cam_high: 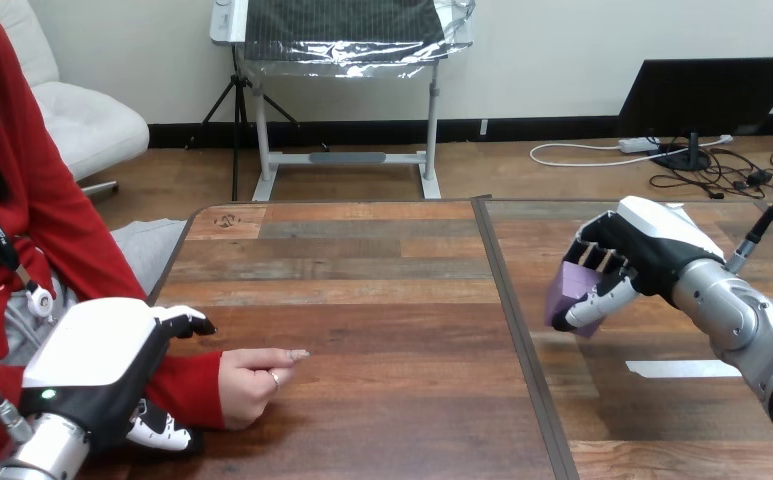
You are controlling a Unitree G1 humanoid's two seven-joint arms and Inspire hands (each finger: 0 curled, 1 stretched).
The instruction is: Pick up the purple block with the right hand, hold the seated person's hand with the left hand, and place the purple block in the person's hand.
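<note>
You have the robot's right hand (634,262) over the right part of the brown, plank-topped wooden table (382,290), coming in from the view's right edge on its silver forearm. Its fingers (602,258) and thumb are curled round the small, flat-faced purple block (565,292), so that hand is gripping the block, with the white shell of its back turned up and away from you. The purple block sits on the left side of the hand, just right of the dark seam (517,330) that runs across the tabletop from far to near. You cannot tell whether the block's underside touches the wood or is clear of it. A short strip of white tape (682,368) lies flat on the table near the right forearm, nearer to you than the block.

Your left hand (97,360) is at the lower left, well apart from the block. Its white back faces up and it lies over the person's wrist (187,385), which is covered by a red sleeve. The thumb stretches along the far side of the sleeve and the fingers show on its near side, so the hand is astride the wrist but not closed on it. The person's hand (257,382) rests on the table just right of the left hand, loosely curled, one finger pointing toward the seam. It holds nothing, and bare wood lies between it and the block
</note>
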